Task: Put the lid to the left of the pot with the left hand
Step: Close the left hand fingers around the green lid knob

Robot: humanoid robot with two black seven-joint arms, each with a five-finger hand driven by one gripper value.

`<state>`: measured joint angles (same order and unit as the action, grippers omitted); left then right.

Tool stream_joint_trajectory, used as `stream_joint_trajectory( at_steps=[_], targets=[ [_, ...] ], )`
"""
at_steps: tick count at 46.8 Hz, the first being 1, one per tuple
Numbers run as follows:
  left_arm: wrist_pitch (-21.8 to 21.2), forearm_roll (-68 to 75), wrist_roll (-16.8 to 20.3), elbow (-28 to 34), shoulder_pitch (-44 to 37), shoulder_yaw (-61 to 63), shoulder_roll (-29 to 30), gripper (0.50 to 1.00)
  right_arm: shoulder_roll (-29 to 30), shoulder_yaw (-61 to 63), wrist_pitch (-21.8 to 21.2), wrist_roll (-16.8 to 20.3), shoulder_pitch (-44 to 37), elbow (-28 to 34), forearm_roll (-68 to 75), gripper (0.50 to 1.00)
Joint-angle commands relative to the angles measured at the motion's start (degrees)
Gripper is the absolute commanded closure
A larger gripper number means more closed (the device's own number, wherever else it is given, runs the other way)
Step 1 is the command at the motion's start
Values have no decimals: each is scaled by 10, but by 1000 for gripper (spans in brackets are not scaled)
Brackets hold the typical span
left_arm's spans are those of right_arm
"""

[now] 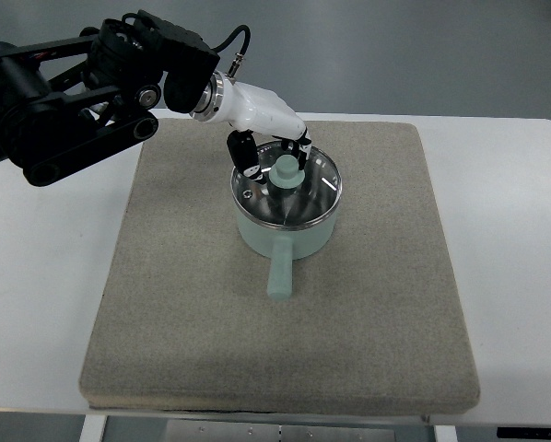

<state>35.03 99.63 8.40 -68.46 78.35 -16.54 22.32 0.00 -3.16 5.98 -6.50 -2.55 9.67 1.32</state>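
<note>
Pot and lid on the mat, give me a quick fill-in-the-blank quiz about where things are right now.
1. The lid sits on the ____.
2. The left hand has its fingers around the lid's ____.
3. The pot stands on a grey ____.
4. The pot's handle points toward the ____ edge of the picture.

Missing words: pot; knob; mat; bottom
</note>
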Motion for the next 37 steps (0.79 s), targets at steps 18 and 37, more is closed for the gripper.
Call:
stream_joint_trajectory(
  at_steps=[18, 37],
  targets=[
    [0, 0, 0, -9, 8, -6, 3, 772, 0, 0, 0, 0, 0, 0, 0, 579],
    [0, 1, -1, -4, 2, -2, 0, 879, 0, 0, 0, 0, 0, 0, 0, 579]
  ],
)
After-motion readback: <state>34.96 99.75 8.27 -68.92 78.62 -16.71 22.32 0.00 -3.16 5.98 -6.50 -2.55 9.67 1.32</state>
